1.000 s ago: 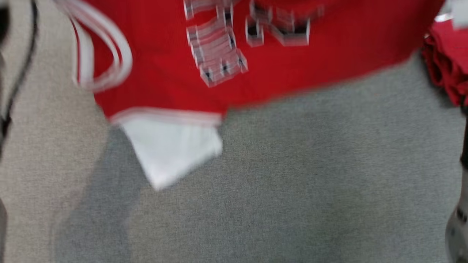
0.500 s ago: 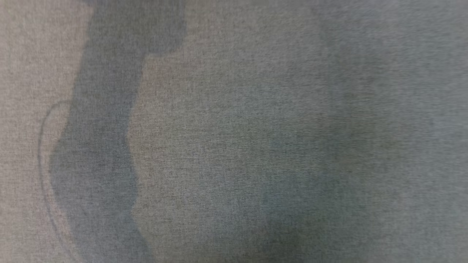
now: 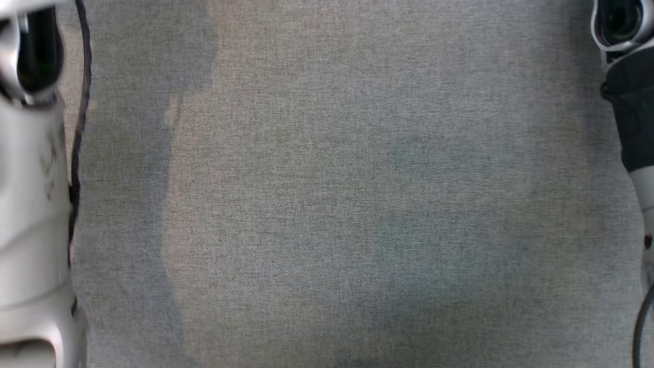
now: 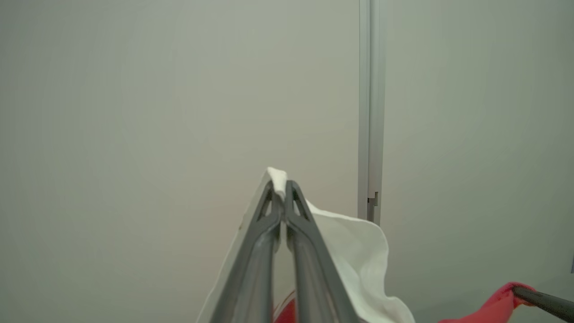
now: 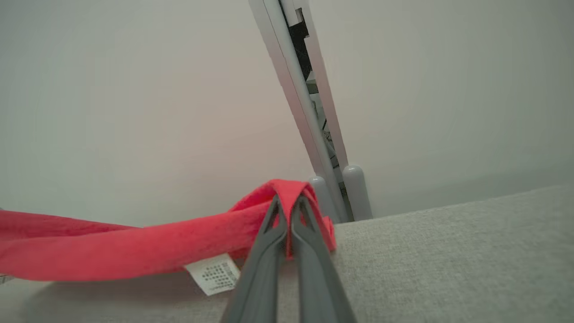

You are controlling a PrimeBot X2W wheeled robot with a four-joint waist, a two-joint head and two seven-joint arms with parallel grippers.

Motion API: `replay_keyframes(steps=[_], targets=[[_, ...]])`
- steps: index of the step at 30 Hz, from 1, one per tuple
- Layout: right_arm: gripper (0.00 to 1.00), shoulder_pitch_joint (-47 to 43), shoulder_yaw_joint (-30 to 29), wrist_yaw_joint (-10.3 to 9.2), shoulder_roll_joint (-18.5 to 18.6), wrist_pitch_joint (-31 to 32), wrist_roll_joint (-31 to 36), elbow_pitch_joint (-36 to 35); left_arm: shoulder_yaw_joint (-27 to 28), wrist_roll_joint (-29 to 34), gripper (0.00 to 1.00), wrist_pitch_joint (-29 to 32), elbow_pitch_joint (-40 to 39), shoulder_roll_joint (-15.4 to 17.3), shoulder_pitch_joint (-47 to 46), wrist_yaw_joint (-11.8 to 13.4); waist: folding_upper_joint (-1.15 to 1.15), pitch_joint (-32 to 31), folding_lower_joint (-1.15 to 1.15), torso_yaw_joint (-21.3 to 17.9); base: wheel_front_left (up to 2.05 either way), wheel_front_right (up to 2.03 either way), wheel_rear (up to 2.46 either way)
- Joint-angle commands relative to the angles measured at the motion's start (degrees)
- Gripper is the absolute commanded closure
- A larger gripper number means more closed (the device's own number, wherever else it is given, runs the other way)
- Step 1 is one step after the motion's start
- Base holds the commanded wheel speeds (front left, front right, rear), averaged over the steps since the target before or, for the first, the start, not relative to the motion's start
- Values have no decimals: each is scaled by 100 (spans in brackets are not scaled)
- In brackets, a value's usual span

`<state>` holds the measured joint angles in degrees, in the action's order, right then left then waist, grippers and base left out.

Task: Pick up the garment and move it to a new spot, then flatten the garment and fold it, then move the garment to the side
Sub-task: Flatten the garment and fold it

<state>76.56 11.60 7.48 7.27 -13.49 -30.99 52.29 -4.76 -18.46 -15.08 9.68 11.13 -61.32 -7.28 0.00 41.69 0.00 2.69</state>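
Holding the garment [image 5: 134, 251] up between both arms. Your left claw [image 4: 282, 197] is pressed together on a white corner, and your right claw [image 5: 289, 211] pinches a bunched red edge. In the right wrist view the red cloth sags from that grip, low over the grey bench [image 5: 448, 251], with the care label [image 5: 215, 273] dangling beneath.

My read: it's light and soft with 0 stiffness, so it drapes and bunches wherever unsupported. Thin knit could slip out of a small bite. Best hold is 2 far-apart corners or hems, pulled taut for the lay-down. The right grip looks wadded, so expect to re-grab at a clean corner before flattening.
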Motion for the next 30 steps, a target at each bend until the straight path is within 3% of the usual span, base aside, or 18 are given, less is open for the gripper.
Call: replay_keyframes(steps=[1, 9, 19, 24, 30], targets=[[100, -163, 61, 3, 107, 77, -218, -121, 47, -127, 100, -10, -229, 32, 261, -17, 0, -58, 0, -32, 0, 0, 0], [100, -1180, 468, 3, 467, 466, -1053, -930, 228, -598, 100, -10, -1322, 87, 1983, -17, 0, -524, 0, -150, 0, 0, 0], [100, -2844, 728, 3, 646, 424, -1620, -1925, 411, -901, 100, -10, -1743, -367, 3969, -19, 0, -1419, 0, -108, 0, 0, 0], [100, -3686, 658, 3, 755, 385, -1860, -2368, 471, -999, 100, -11, -1807, -535, 4723, -19, 0, -1867, 0, -80, 0, 0, 0], [100, -5404, 300, 2, 911, 424, -2096, -3188, 496, -1125, 100, -11, -1877, -730, 6053, 26, 0, -2628, 0, -59, 0, 0, 0]])
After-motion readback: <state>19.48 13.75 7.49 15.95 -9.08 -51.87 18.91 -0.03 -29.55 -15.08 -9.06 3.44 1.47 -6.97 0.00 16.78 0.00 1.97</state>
